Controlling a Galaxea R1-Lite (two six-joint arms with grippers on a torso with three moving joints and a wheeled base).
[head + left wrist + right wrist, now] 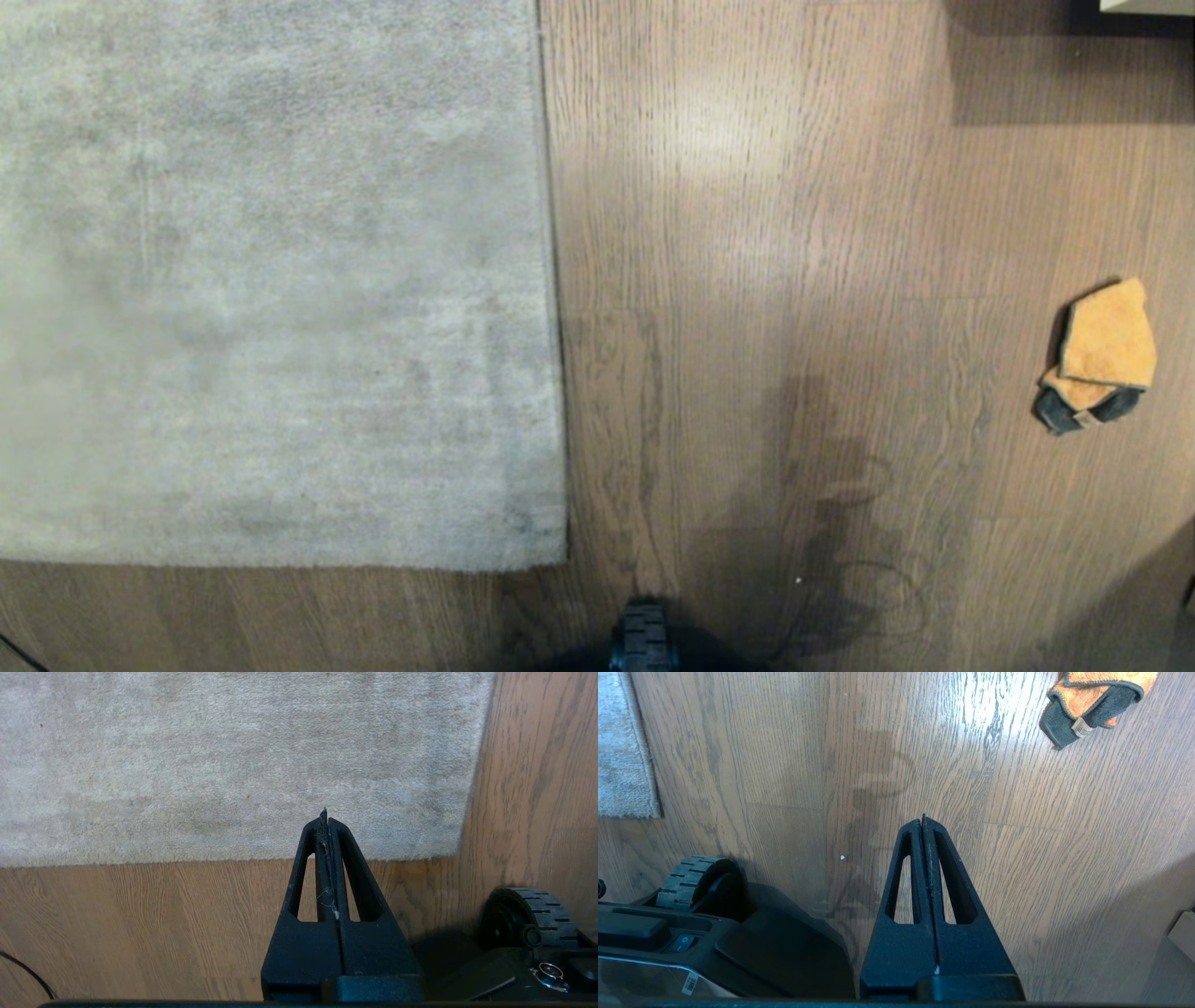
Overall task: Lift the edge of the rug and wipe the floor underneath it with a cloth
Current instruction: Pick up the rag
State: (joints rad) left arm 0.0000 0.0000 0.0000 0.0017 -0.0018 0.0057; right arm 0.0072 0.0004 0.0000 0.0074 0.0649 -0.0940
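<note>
Lying flat on the floor [794, 233], the rug [280, 280] looks heavy and floppy; pinch its near corner [551, 555]. The cloth [1102, 359], light and soft, sits crumpled well to the right. Left hand [325, 819] and right hand [923, 821] are pressed together, empty.

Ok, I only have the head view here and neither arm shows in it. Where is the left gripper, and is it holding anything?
Observer: The left gripper hangs above the rug's near corner, fingers pressed shut on nothing.
Operator: And the right one?
Observer: The right gripper is also shut and empty, over bare floor, well apart from the cloth.
Operator: Anything on the cloth I can't make out?
Observer: Its dark grey part carries a small pale tag.
Operator: Is the rug edge lifted?
Observer: No, the rug edge lies flat on the planks.
</note>
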